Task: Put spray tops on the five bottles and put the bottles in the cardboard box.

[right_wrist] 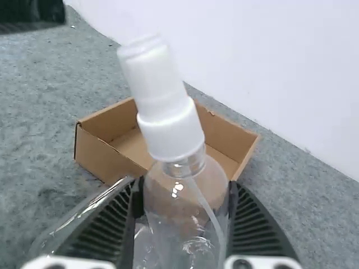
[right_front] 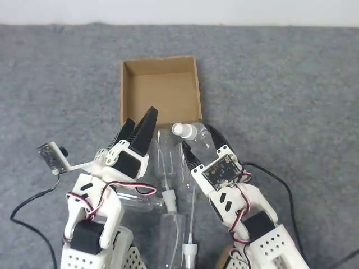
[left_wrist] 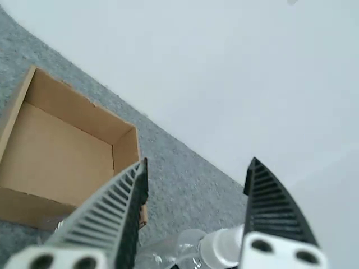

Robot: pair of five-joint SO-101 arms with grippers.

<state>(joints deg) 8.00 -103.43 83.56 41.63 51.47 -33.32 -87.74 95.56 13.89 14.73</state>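
Right hand [right_wrist: 184,191]: clamped on the body of a clear bottle [right_wrist: 180,216], its white spray top [right_wrist: 165,106] fitted and pointing out ahead of the fingers. Cardboard box [right_wrist: 98,147]: open, lying just beyond that spray top on the grey bench [right_front: 291,84]. Left hand [left_wrist: 199,165]: fingers spread apart, alongside the right hand, tips close to the box's near wall. Further clear bottles [right_front: 170,227]: lying on the bench behind and between the two hands.

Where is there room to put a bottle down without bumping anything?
The cardboard box is empty inside. The grey carpet left and right of the box is bare too. It is crowded between the two arms, where loose bottles lie and the right gripper holds a bottle.
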